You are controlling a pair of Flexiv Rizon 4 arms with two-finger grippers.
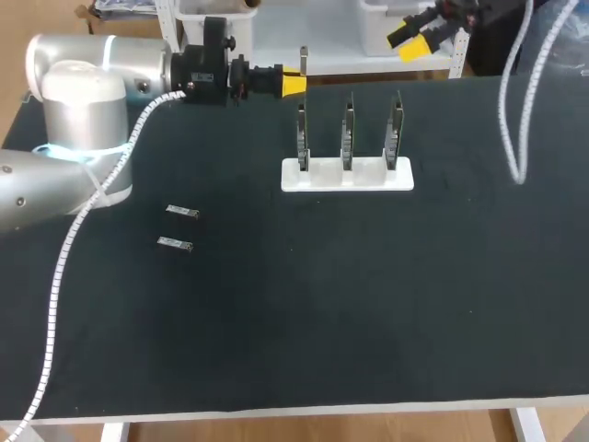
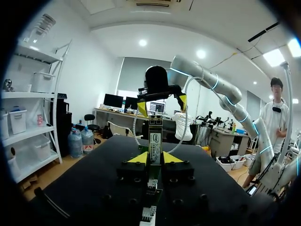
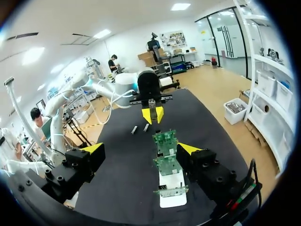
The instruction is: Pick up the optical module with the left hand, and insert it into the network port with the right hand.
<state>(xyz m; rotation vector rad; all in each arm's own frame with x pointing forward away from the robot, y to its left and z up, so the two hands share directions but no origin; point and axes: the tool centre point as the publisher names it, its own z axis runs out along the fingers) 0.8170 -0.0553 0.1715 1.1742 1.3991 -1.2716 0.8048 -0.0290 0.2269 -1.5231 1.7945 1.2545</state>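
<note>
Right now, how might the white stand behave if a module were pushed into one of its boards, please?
The white stand looks light, with no clamp visible, so it may slide. Its three upright boards look thin and tall, so they could flex or tip it.

A black worktop (image 1: 368,304) with a pale edge fills the head view. Light wooden floor (image 1: 276,431) shows past its near edge at 6 o'clock, a white table leg (image 1: 526,425) at 5 o'clock, and white shelving (image 1: 322,41) beyond the far edge at 12 o'clock. In the left wrist view, white walls (image 2: 89,70) meet a white ceiling with round lights (image 2: 142,43), and open white shelves (image 2: 28,94) stand beside the worktop. The right wrist view shows long ceiling light panels (image 3: 181,6).
</note>
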